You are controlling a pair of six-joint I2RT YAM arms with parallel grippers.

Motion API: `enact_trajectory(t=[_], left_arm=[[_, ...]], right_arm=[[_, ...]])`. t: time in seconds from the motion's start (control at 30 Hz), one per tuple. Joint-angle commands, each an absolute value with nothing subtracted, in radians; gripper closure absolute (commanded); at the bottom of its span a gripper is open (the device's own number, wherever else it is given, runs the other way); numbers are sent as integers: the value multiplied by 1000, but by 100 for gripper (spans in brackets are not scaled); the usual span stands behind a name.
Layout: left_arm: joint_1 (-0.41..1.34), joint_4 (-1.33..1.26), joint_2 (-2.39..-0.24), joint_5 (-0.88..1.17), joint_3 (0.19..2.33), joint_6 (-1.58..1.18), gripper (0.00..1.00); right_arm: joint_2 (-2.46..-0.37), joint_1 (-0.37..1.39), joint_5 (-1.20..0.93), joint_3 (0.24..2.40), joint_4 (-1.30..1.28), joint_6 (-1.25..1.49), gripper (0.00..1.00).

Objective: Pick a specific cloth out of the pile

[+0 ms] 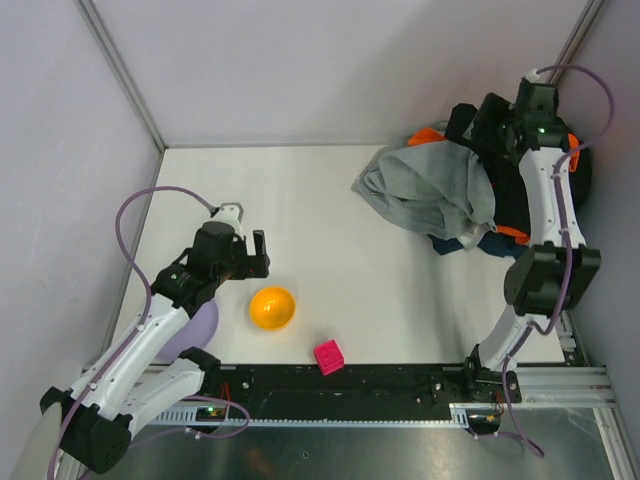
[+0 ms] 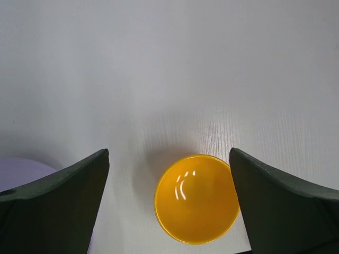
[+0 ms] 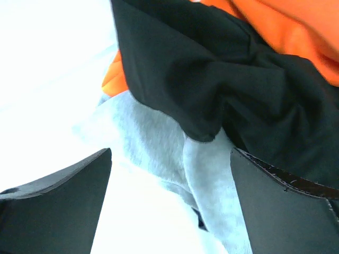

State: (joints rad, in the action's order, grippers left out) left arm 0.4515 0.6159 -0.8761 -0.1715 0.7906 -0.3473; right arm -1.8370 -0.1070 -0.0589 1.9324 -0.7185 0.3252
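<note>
The pile (image 1: 435, 190) lies at the far right: a light grey garment on top, with black (image 1: 512, 200) and bright orange (image 1: 428, 136) garments under it. Only a small edge of the dark navy cloth (image 1: 492, 245) shows at the pile's near side. My right gripper (image 1: 463, 122) is open, just above the pile's far edge. In the right wrist view the gripper (image 3: 170, 153) has grey fabric (image 3: 153, 143) between its jaws, black cloth (image 3: 222, 79) and orange (image 3: 296, 32) beyond. My left gripper (image 1: 262, 253) is open and empty, hovering above the orange bowl (image 1: 272, 307); it shows the same in the left wrist view (image 2: 168, 151).
The orange bowl (image 2: 196, 198) stands on the white table at the front left. A pink cube (image 1: 329, 356) lies near the front edge. A lavender round object (image 1: 195, 325) sits under the left arm. Walls close the table on the left, back and right.
</note>
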Motion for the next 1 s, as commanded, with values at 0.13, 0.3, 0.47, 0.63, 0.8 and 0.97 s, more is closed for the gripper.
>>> enact_trajectory(t=[0.13,0.3,0.47,0.63,0.8,0.97], left_arm=[[452,602,-856,-160,802,-336,0],[452,603,-857,-156,803,-336,0],[453,601,-856,-153,804,-336,0],[453,600,-855,-152,803,-335,0],[453,601,-855,-151,802,-336,0],[453,598,-858,-153,802,-336,0]], right_arm=[[-1519,-116,-26,1717,-742,367,1],[-1331,-147,-55,1457,-703,402,1],[-1229,-177,-73,1255,-709,404,1],[-1191,-237,-129,1122,-696,397,2],[-1204,-314,-221,1050,-647,386,4],[-1269,-346,-288,1045,-600,402,4]])
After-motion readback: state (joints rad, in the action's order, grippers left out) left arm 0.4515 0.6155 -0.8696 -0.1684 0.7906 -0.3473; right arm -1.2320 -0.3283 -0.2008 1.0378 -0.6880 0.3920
